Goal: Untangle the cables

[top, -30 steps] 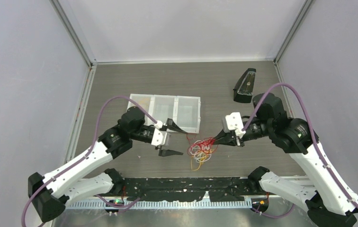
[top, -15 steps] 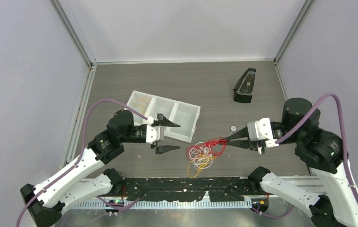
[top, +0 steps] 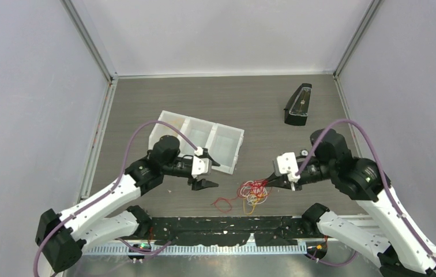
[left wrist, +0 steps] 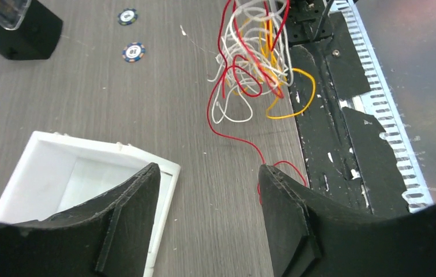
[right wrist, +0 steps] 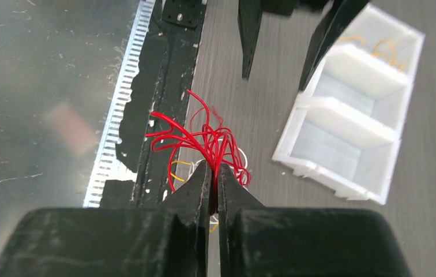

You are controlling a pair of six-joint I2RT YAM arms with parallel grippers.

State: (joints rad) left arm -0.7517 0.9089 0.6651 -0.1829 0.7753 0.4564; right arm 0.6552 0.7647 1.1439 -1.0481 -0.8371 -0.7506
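Note:
The cables (top: pixel 254 191) are a small tangle of red, white and yellow-orange wires near the table's front edge. My right gripper (top: pixel 268 183) is shut on a tuft of the red cables (right wrist: pixel 204 135), pinched between its tips (right wrist: pixel 210 165). One red strand (top: pixel 222 203) trails left over the table. My left gripper (top: pixel 210 174) stands open just left of the tangle. In the left wrist view the cables (left wrist: pixel 250 63) lie ahead of the open left gripper (left wrist: pixel 209 168), and the red strand (left wrist: pixel 236 135) runs to its right fingertip (left wrist: pixel 269 173). Nothing sits between those jaws.
A white three-compartment tray (top: pixel 232 151) lies skewed behind the left gripper, its corner (left wrist: pixel 164 170) by the left finger. A black wedge-shaped object (top: pixel 299 104) stands at the back right, with two poker chips (left wrist: pixel 134 52) near it. Black tape (top: pixel 227 225) covers the front edge.
My right gripper has swung back left with the red cables, after pulling right. A red strand now lies loose to the left. My left gripper has moved lower and narrowed a little.

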